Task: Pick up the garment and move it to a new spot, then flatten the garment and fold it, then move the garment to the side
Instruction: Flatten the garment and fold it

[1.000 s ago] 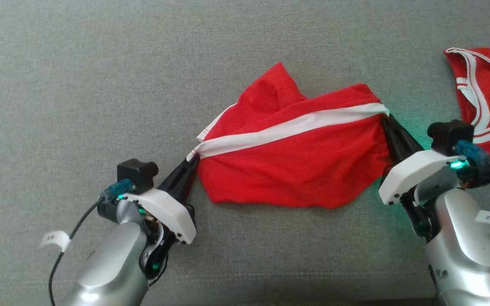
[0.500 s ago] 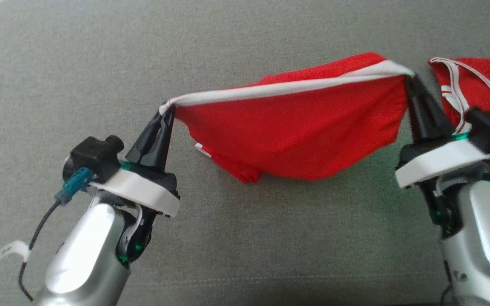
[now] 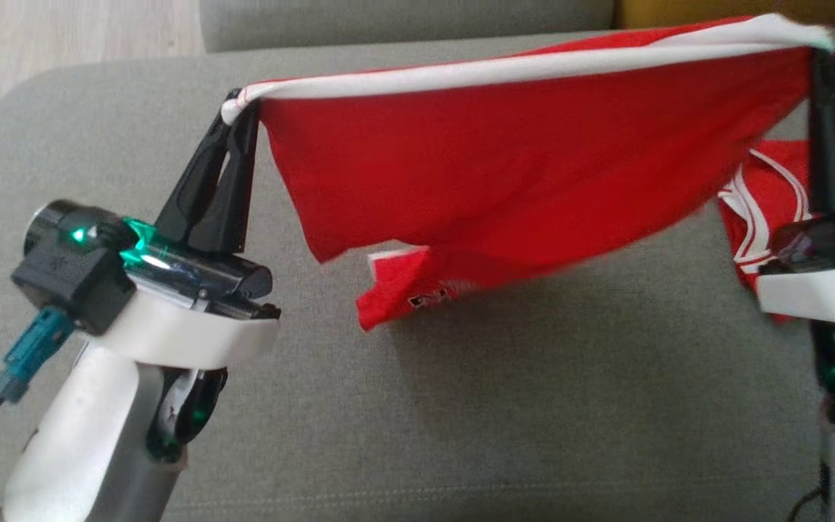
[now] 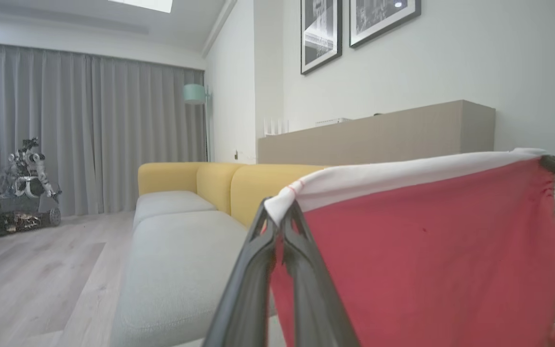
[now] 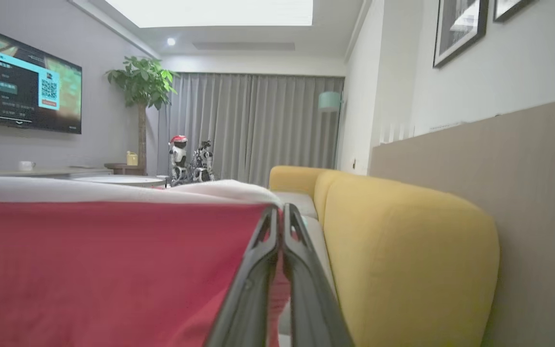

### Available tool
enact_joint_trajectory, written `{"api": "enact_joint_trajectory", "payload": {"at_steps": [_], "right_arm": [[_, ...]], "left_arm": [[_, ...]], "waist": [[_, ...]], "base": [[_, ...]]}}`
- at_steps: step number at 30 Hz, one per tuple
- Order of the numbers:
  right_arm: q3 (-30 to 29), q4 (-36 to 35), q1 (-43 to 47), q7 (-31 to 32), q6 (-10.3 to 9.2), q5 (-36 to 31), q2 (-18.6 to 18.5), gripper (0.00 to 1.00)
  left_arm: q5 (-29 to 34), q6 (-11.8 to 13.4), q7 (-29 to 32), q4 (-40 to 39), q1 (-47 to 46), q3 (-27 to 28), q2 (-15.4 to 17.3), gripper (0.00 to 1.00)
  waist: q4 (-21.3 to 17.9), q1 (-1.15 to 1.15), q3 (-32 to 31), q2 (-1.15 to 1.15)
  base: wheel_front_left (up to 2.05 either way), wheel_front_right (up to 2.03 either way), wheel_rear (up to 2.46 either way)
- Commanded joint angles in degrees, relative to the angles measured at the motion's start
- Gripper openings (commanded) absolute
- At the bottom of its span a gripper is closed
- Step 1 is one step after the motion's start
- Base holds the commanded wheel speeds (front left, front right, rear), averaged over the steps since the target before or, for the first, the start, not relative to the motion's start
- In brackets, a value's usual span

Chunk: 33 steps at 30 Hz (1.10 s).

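The garment [image 3: 504, 167] is a pair of red shorts with a white waistband, hanging stretched in the air above the grey couch seat [image 3: 533, 406]. My left gripper [image 3: 238, 110] is shut on the waistband's left end, my right gripper [image 3: 823, 51] on its right end. A red leg with a small logo dangles lowest, near the cushion. The left wrist view has the red cloth [image 4: 427, 260] to the right of my shut left gripper [image 4: 281, 212]. In the right wrist view the cloth [image 5: 109, 270] lies left of my shut right gripper [image 5: 281, 208].
A second red garment [image 3: 765, 210] with white stripes lies on the seat at the right, partly behind my right wrist. Wooden floor [image 3: 69, 29] lies beyond the cushion's far-left corner. Yellow sofa backrests [image 5: 403, 250] stand behind the seat.
Both grippers have lifted the garment off the cushion and pulled its waistband taut between them. The head camera has shifted too, bringing the couch's far edge and the floor into view.
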Motion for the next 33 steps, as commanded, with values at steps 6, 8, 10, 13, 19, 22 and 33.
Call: {"api": "enact_joint_trajectory", "payload": {"at_steps": [6,8,10,13,19,22,33], "right_arm": [[-1.11,-7.45,1.26,3.86,-0.05,-0.1,1.07,0.0],[-1.37,-8.02,1.93,4.56,-0.05,0.26,1.44,0.0],[-1.52,-8.24,2.36,4.9,-0.05,0.64,1.71,0.0],[-1.67,-8.33,2.7,5.17,-0.05,0.94,1.95,0.0],[-1.81,-7.62,2.23,5.4,-0.05,1.43,2.33,0.0],[-1.58,-5.97,0.25,5.29,-0.05,2.43,2.63,0.0],[0.47,18.52,-26.65,0.78,-0.05,8.02,3.26,0.0]], "left_arm": [[0.18,2.0,3.01,-7.4,-1.16,4.27,2.77,0.0],[0.08,2.33,3.7,-8.31,-0.91,4.31,2.93,0.0],[-0.08,2.49,4.09,-8.74,-0.83,4.37,3.03,0.0],[-0.43,2.56,4.39,-8.9,-0.91,4.48,3.11,0.0],[-1.58,2.17,4.4,-7.84,-2.07,4.71,2.88,0.0],[-2.72,1.02,4.43,-6.03,-4.58,4.71,2.53,0.0],[-6.45,-6.63,2.46,20.29,-32.43,4.98,-2.01,0.0]], "waist": [[-0.52,0.0,-2.57,0.0],[-0.57,0.0,-2.78,0.0],[-0.62,0.0,-2.91,0.0],[-0.63,0.0,-2.92,0.0],[-0.57,0.0,-2.69,0.0],[-0.4,0.0,-1.67,0.0],[0.72,0.0,7.51,0.0]], "base": [[0.0,0.0,0.0],[0.0,0.0,0.0],[0.0,0.0,0.0],[0.0,0.0,0.0],[0.0,0.0,0.0],[0.0,0.0,0.0],[0.0,0.0,0.0]]}}
